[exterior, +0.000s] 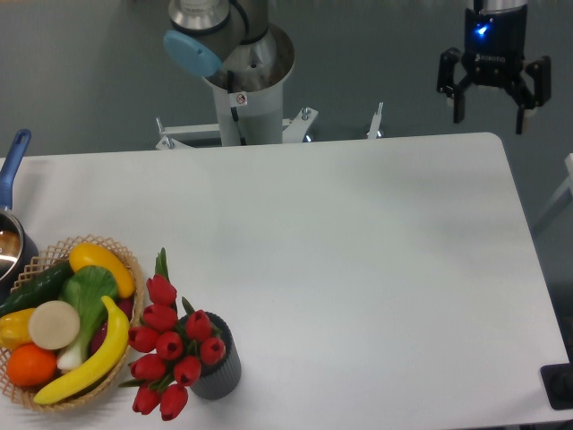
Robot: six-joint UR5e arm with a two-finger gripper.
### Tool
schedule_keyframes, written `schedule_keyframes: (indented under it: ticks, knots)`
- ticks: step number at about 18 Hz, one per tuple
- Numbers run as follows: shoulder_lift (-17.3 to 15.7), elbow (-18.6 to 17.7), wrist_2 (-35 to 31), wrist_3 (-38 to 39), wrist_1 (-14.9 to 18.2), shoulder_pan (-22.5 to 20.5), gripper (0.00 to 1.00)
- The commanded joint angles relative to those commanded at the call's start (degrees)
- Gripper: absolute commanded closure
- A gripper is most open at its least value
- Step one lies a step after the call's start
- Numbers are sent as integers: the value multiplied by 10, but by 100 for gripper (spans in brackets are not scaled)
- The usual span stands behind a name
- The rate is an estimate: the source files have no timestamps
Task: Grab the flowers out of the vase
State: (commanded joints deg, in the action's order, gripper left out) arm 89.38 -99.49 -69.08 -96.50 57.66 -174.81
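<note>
The single fixed camera looks down on a white worktop from the front. The tool hangs at the far right corner, above and behind the worktop's back edge, its two dark fingers spread apart with nothing between them, so it is released; a blue light glows on its body. The arm's base stands behind the back edge, left of centre, with a pale blue cap on the joint above it.

The flowers sit at the near left of the worktop: red tulip buds with a few green leaves, the bunch leaning out to the left over the rim of the vase, which stands upright and holds the stems. The vase is dark grey and ribbed, and the buds hide much of its mouth.

Just beside the flowers on the left is a woven basket holding a banana, a yellow vegetable, a cucumber, leafy greens, an orange and a pale round item; the lowest buds reach close to the basket's rim, and whether they touch it cannot be told. At the left edge, behind the basket, part of a pot with a blue handle shows.

The broad stretch of worktop between the tool and the flowers holds nothing, and the two are well apart
</note>
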Motion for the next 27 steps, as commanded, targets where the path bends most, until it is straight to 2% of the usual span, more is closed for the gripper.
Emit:
schedule_keyframes:
  ticks: [10, 15, 20, 23, 27]
  knots:
    - [-1, -4, 7, 14, 2, 4, 0]
    - [-4, -22, 46, 110, -3, 10, 0]
    - [3, -33, 59, 162, -10, 37, 0]
    - [15, -40, 87, 197, -11, 68, 0]
    - [30, -52, 126, 221, -37, 112, 0]
